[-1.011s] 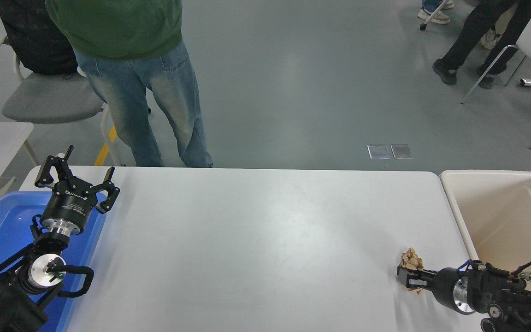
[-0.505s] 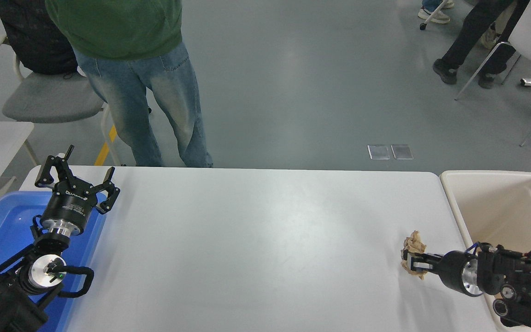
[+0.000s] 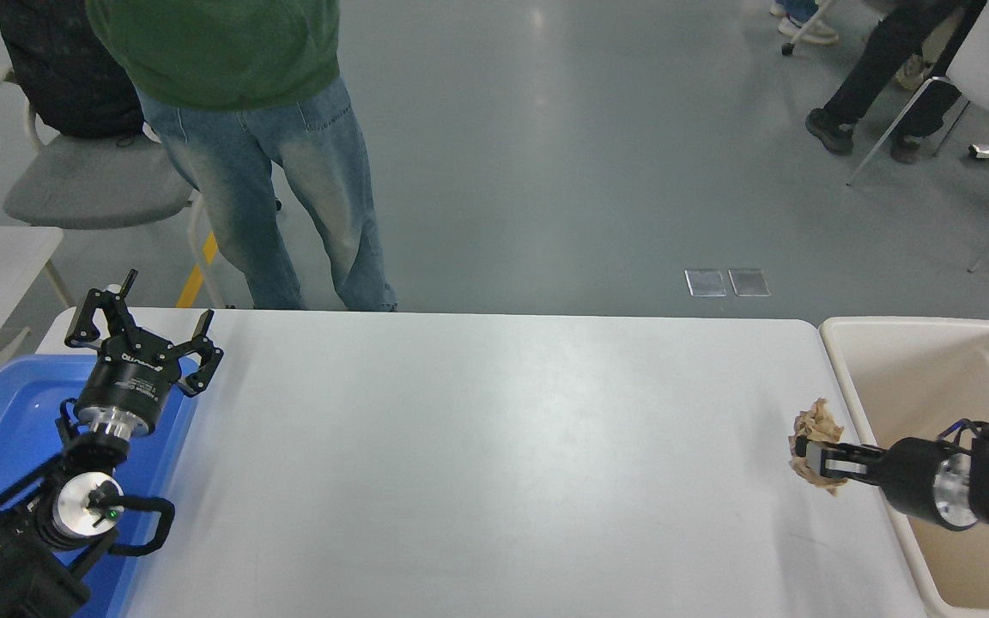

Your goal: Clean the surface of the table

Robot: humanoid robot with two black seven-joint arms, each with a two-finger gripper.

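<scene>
**Crumpled paper carried toward the tub**

A wad of crumpled brown paper (image 3: 817,429) is held in the closed jaws of the right gripper (image 3: 819,459), near the right edge of the white bench (image 3: 494,463) and just beside the rim of the cream tub (image 3: 855,378). Compared with a second ago, the wad has been lifted off the bench and shifted rightward and away from the camera, and the right arm has been drawn back over the tub. The paper appears to be clear of the surface now, though a faint shadow below it is all that suggests this.

For the task, this means the only loose litter visible has been taken off the bench; a drop into the tub is judged to be the remaining step.

The left gripper (image 3: 141,336) is parked over the blue tray (image 3: 5,429) at the lower left, jaws spread open, unchanged. A person in a green top (image 3: 220,43) is standing at the far side.
</scene>
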